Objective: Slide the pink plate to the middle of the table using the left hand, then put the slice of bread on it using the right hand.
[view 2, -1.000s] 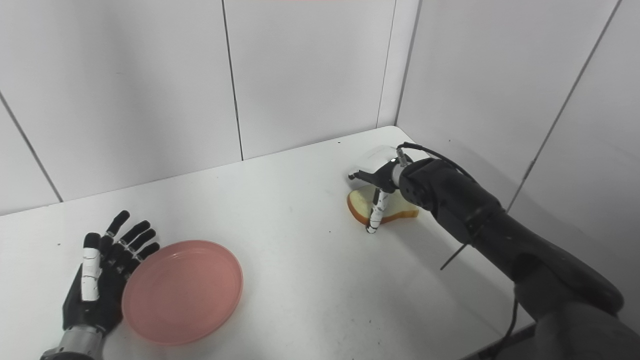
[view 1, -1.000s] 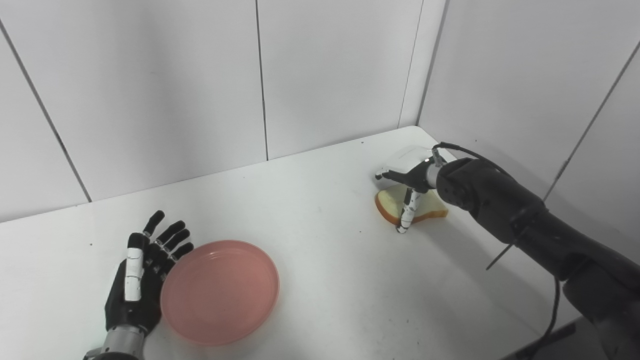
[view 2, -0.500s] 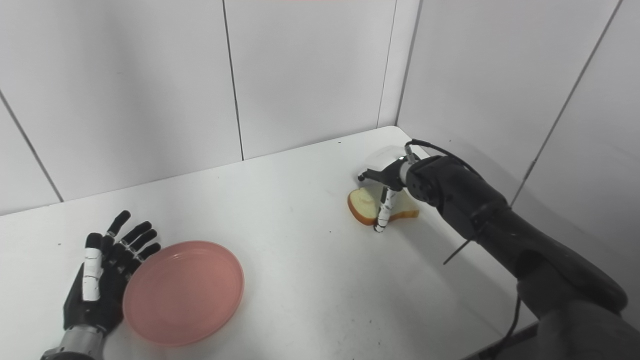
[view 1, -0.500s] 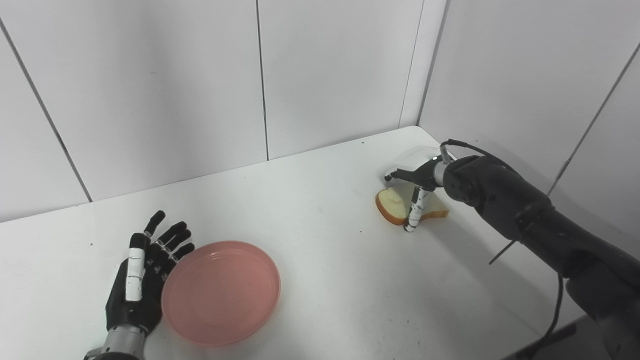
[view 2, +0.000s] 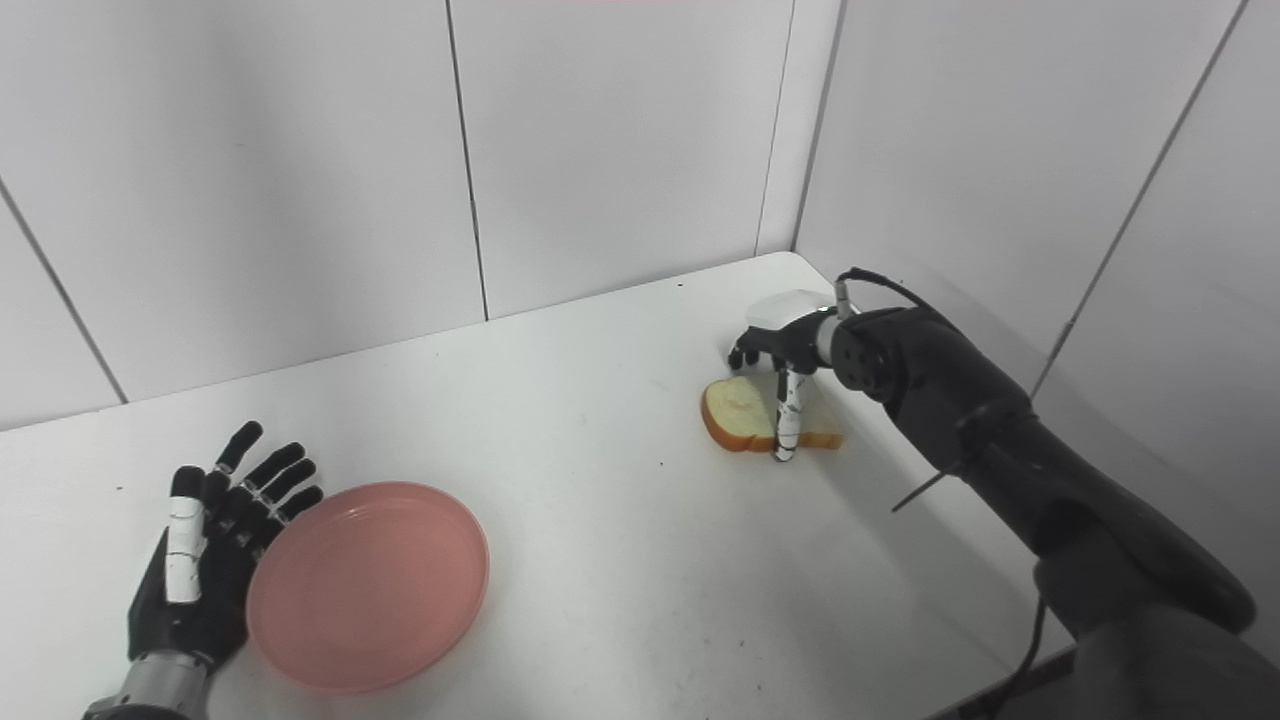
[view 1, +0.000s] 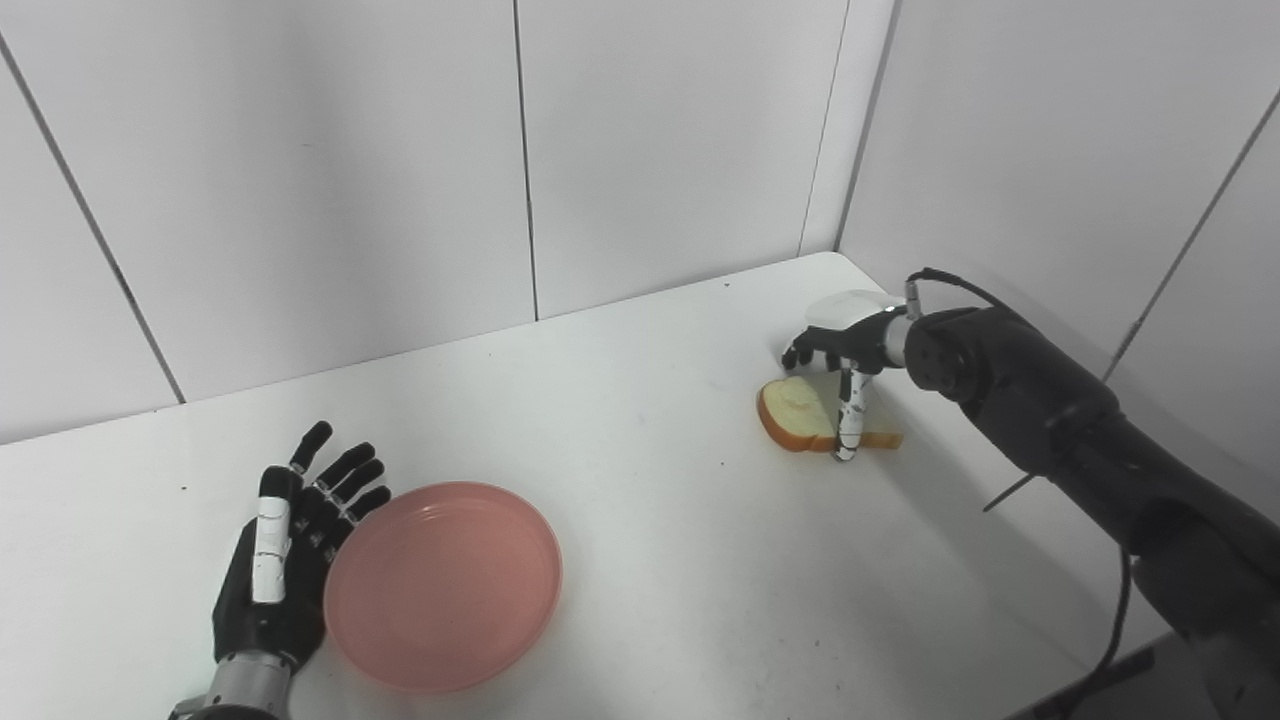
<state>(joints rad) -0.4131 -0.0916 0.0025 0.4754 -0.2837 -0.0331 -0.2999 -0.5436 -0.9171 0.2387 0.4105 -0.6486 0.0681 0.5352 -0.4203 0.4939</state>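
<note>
Thumb (view 1: 848, 420) down across bread slice (view 1: 800, 418)

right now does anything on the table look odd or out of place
Nothing spilled or damaged. The round pink plastic plate sits at the near left beside the open left hand, not mid-table. The bread slice lies flat under the right hand.

Pink plate (view 1: 442, 584), pale bread slice (view 1: 800, 410) with tan crust, black-and-white hands, white table (view 1: 650, 520), white panelled walls (view 1: 300, 180)

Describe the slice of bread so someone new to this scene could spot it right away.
Look to the white table's far right corner where the walls meet. Under the right robot hand lies the slice of bread, flat, pale with a brown crust, unlike the round pink plate near left.
</note>
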